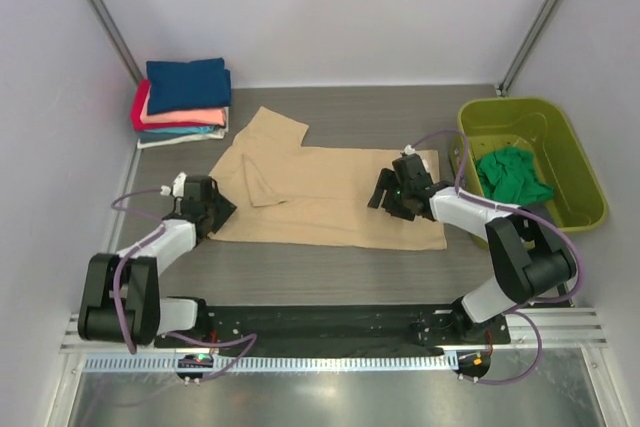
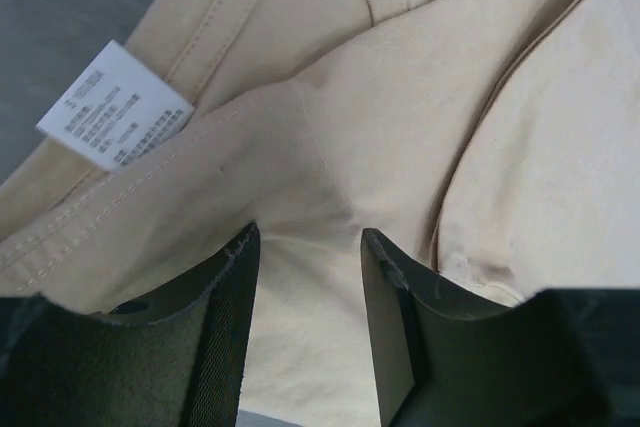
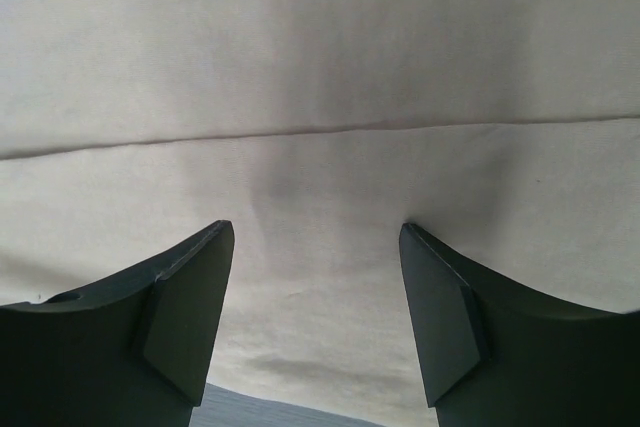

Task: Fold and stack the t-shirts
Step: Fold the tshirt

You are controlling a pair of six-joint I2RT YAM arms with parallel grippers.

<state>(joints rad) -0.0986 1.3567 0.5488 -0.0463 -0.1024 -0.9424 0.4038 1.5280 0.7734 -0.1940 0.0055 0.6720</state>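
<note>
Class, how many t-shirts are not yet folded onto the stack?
2. The tan t-shirt lies spread on the table; the green t-shirt sits crumpled in the tub. More may hide beneath it.

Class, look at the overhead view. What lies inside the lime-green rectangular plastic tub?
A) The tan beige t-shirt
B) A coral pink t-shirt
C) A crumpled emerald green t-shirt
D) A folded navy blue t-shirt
C: a crumpled emerald green cotton t-shirt sits in the lime-green rectangular plastic tub, while the tan beige cotton t-shirt lies spread out outside it.
</note>
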